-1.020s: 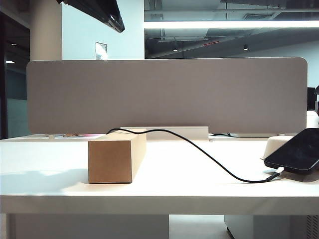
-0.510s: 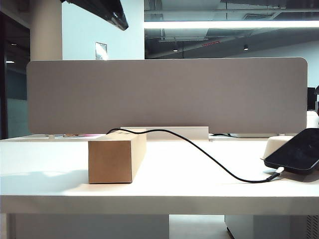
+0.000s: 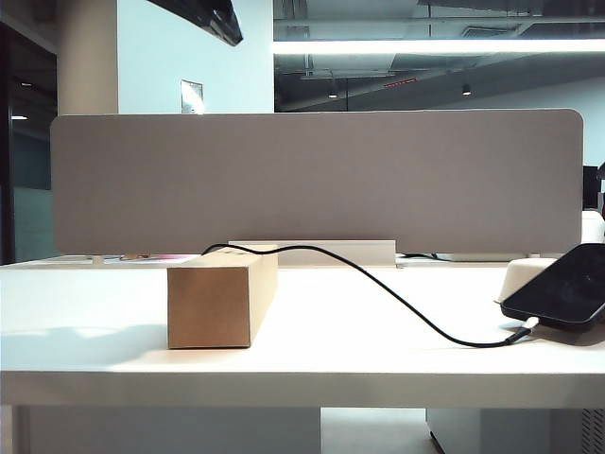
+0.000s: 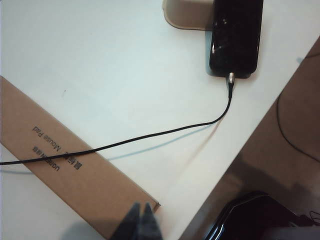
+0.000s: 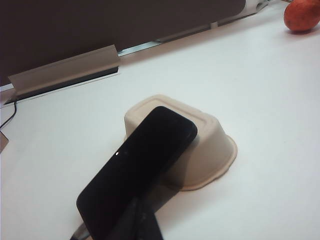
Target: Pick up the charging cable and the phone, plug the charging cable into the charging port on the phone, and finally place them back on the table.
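The phone (image 5: 137,170), plugged to the charging cable (image 4: 150,135), leans on an upturned beige tray (image 5: 210,145) beside a cardboard box (image 4: 75,185); left end effector (image 4: 141,220) and right end effector (image 5: 142,222) hover closed, empty.

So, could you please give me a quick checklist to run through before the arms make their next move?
1. Plug seated in the phone: ok; the charging cable meets its short end.
2. Phone at rest: ok; it leans tilted on the upturned beige tray, lower end on the table.
3. Left gripper free: ok; shut, empty, above the cardboard box.
4. Right gripper free: ok; shut, holding nothing, near the phone's lower end.
5. Cable untangled: ok; it drapes over the box.
6. Cable's far end: cannot tell; out of view.
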`<control>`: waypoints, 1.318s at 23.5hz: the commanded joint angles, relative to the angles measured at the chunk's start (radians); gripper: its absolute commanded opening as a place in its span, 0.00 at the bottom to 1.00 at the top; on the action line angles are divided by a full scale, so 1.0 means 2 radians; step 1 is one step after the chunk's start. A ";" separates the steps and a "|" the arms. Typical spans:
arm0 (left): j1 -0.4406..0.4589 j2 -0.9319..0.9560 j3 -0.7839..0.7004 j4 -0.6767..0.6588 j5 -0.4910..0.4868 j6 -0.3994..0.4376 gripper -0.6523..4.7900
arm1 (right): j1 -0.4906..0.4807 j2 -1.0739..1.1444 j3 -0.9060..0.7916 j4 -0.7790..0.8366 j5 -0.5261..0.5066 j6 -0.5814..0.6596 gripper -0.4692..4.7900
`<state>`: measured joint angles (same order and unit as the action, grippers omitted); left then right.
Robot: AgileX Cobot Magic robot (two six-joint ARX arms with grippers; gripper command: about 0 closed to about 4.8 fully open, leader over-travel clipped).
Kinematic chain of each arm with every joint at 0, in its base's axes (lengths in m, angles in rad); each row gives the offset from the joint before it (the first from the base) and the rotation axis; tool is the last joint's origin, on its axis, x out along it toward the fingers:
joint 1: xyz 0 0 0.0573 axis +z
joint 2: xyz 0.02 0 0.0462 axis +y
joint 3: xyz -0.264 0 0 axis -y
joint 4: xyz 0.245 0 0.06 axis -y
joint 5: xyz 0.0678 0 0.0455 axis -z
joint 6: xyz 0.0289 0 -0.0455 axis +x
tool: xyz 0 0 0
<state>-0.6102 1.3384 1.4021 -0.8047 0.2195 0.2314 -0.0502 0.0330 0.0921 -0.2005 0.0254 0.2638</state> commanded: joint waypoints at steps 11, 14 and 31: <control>0.000 -0.048 -0.005 -0.005 -0.013 -0.002 0.11 | 0.000 -0.017 -0.029 0.007 -0.001 -0.016 0.08; 0.000 -0.071 -0.015 -0.006 -0.026 -0.002 0.11 | 0.000 -0.017 -0.029 0.006 -0.001 -0.027 0.08; 0.000 -0.163 -0.020 -0.032 -0.035 -0.003 0.11 | 0.000 -0.015 -0.046 0.008 -0.016 -0.080 0.09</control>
<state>-0.6113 1.0271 1.3598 -0.8768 0.1524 0.2283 -0.0498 0.0025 0.0067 -0.1967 0.0109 0.1036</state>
